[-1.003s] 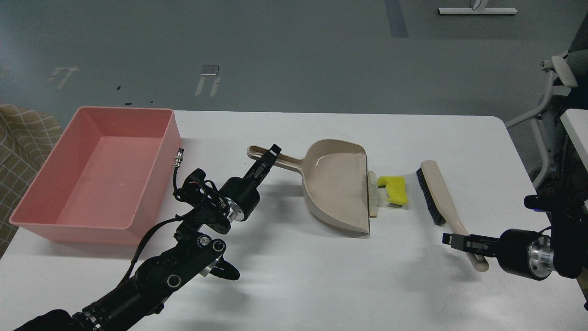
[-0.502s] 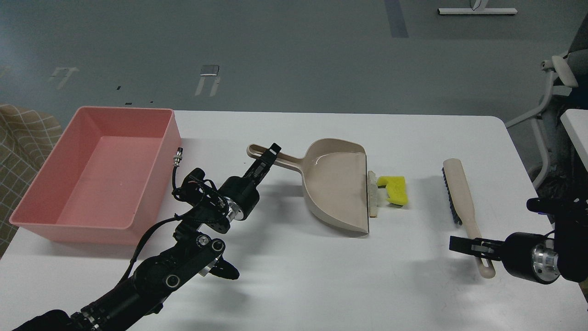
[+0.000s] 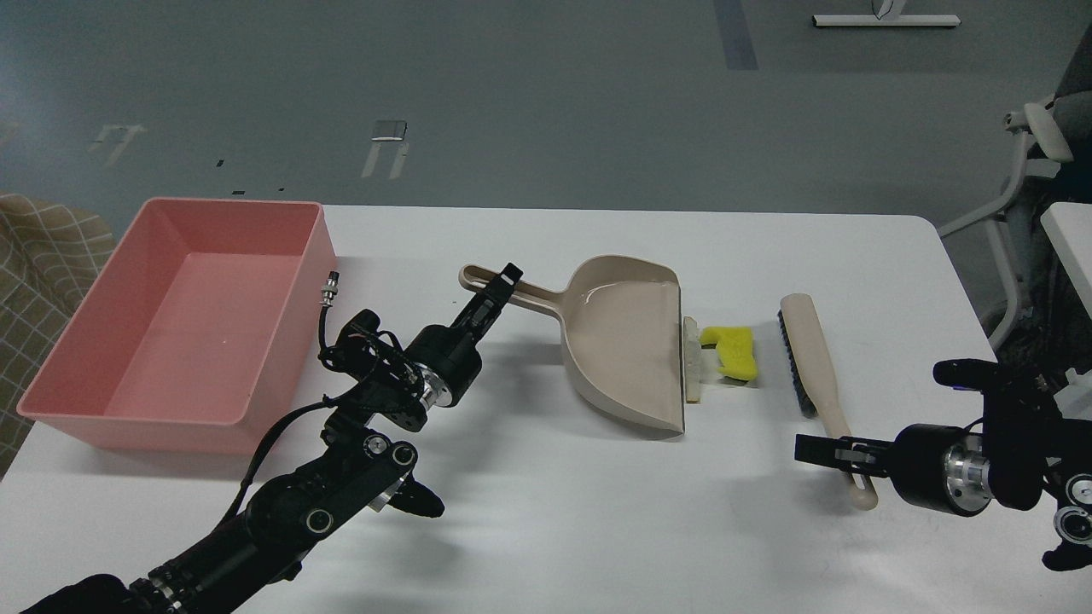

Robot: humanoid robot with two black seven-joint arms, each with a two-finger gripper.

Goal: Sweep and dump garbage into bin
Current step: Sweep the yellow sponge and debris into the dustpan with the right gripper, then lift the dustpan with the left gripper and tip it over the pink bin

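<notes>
The beige dustpan (image 3: 627,350) lies mid-table with its mouth to the right. My left gripper (image 3: 497,294) is shut on its handle. The garbage sits at the pan's lip: a whitish strip with a tan stick (image 3: 693,360) against the edge and a yellow chunk (image 3: 732,351) just right of it. The beige brush (image 3: 810,362) with black bristles stands right of the yellow chunk, a small gap apart. My right gripper (image 3: 832,452) is shut on the brush's handle end. The pink bin (image 3: 183,320) stands at the far left, empty.
The white table (image 3: 597,529) has open surface in front of the pan and brush. A chair (image 3: 1036,170) and another white table's corner stand off the right edge. A checked cloth lies beyond the bin at the left.
My right gripper has swung the brush left again, from farther right back to close beside the yellow chunk. The left arm, dustpan and garbage have not moved.
</notes>
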